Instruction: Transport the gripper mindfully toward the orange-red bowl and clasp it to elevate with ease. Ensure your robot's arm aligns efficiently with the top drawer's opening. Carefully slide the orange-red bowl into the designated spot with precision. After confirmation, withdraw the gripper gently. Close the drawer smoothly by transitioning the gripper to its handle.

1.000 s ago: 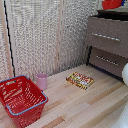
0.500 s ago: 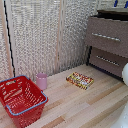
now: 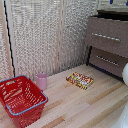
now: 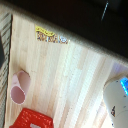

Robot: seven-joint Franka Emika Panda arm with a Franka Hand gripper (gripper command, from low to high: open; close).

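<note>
The orange-red bowl is not in view in either frame. The dark brown top drawer (image 3: 107,36) sits at the exterior view's right, with its thin silver handle (image 3: 106,37) across the front. It seems to stick out a little past the drawer below. A white rounded part of the robot's arm (image 3: 125,75) shows at the exterior view's right edge. The gripper's blue fingertips show at the exterior view's top right, above the drawer. In the wrist view a dark brown surface (image 4: 65,15) spans one side, and a white rounded body (image 4: 118,98) shows.
A red mesh basket (image 3: 21,99) (image 4: 33,120) stands on the wooden floor. A small pink cup (image 3: 41,81) (image 4: 19,88) is beside it. A flat colourful box (image 3: 80,80) (image 4: 51,36) lies near the cabinet. A lower drawer (image 3: 107,61) and a slatted wall (image 3: 45,35) also show.
</note>
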